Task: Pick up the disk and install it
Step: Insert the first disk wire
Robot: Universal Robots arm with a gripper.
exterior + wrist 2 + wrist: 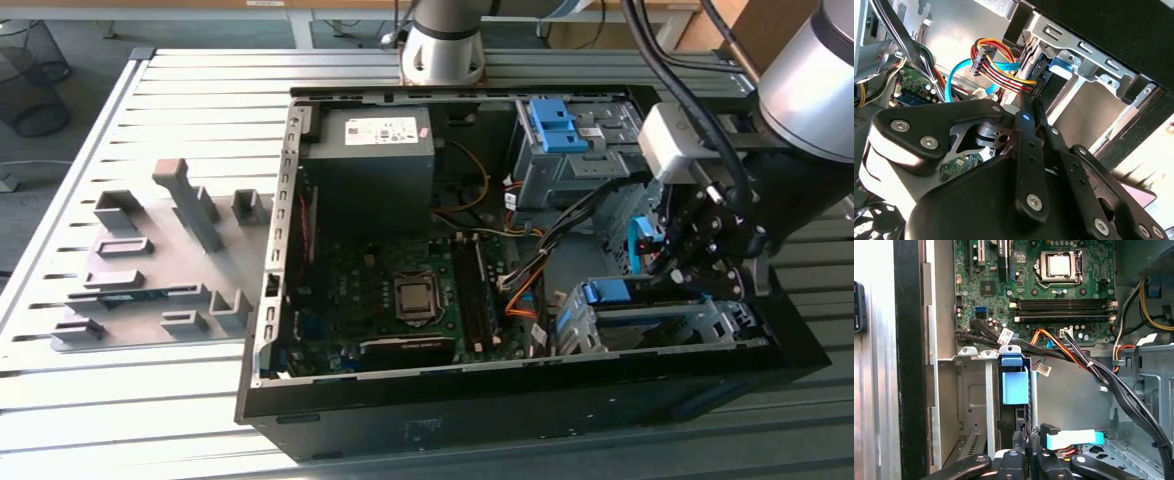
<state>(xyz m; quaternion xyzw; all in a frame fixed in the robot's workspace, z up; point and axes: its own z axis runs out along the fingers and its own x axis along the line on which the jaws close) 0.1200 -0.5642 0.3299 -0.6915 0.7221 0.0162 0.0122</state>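
Disk sits edge-on in drive cage at case's front corner; gripper just above, jaws nearly closed.

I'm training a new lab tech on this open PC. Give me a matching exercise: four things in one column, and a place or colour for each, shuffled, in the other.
Things:
1. power supply
2. CPU socket
3. grey fixture
4. tool

Descriptions:
A. on the slatted table, outside the case, at the exterior view's left
B. grey box with a white sticker
C. in the middle of the motherboard
D. black, over the drive cage with the blue rail

Pairs: 1-B, 2-C, 3-A, 4-D
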